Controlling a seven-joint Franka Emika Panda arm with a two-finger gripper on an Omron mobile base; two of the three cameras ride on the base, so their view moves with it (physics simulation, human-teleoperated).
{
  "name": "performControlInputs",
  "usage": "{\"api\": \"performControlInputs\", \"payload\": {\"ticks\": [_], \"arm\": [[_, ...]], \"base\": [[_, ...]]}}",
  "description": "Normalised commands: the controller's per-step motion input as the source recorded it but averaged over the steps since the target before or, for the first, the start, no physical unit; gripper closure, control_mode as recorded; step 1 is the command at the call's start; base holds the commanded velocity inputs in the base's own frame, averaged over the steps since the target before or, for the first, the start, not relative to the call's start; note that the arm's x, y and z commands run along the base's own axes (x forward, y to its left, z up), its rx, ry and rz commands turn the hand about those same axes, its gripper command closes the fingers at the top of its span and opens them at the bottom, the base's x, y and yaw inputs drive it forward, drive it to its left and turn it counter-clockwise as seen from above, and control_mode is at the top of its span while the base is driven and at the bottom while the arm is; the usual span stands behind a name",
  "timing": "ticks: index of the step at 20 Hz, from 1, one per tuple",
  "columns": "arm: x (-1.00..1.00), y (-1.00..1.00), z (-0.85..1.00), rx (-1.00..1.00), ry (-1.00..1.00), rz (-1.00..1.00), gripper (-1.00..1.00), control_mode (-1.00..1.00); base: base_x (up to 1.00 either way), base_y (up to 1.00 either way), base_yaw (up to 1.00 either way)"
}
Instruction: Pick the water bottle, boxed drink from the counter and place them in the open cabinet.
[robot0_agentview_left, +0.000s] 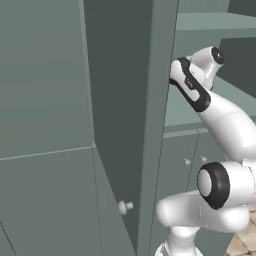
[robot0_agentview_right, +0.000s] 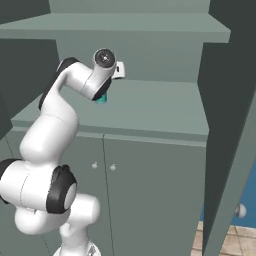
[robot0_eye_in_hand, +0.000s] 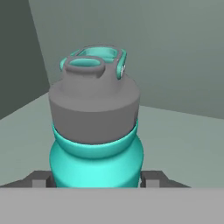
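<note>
While the white arm reaches up and into the open cabinet (robot0_agentview_right: 150, 107), the water bottle (robot0_eye_in_hand: 95, 131) sits right at the front of the hand view, and what a close look it gives: teal body, broad grey screw cap, a teal loop handle on top. Dark fingertips (robot0_eye_in_hand: 151, 178) show just beside the bottle's lower body on either side, so the end effector (robot0_eye_in_hand: 95, 181) is closed around the bottle and holding it upright. Behind it, the grey-green shelf floor runs back to meet the cabinet's rear wall, with a darker side wall off to the left.

Over to the right base view: the wrist is bent over the wide middle shelf, and a sliver of teal (robot0_agentview_right: 102, 99) peeks out just beneath the hand, low over the shelf surface a little left of its middle. Whether the bottle's base touches the shelf cannot be told from here. An upper shelf spans above the hand. Below, two closed doors carry small round knobs.

From the left base view, the cabinet door (robot0_agentview_left: 117, 115) stands swung open, edge-on to the camera, its round white knob (robot0_agentview_left: 123, 206) low down, and the arm's forearm passes beyond that door's edge toward the shelves.
</note>
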Motion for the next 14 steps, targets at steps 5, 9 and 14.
{"api": "performControlInputs", "payload": {"ticks": [5, 9, 14], "arm": [[0.19, 0.03, -0.22, 0.0, 0.0, 0.0, -1.0, -1.0], [0.07, 0.0, -0.14, 0.0, 0.0, 0.0, -1.0, -1.0], [0.0, 0.0, -0.03, 0.0, 0.0, 0.0, -1.0, -1.0]], "base": [[0.0, 0.0, 0.0], [0.0, 0.0, 0.0], [0.0, 0.0, 0.0]]}}
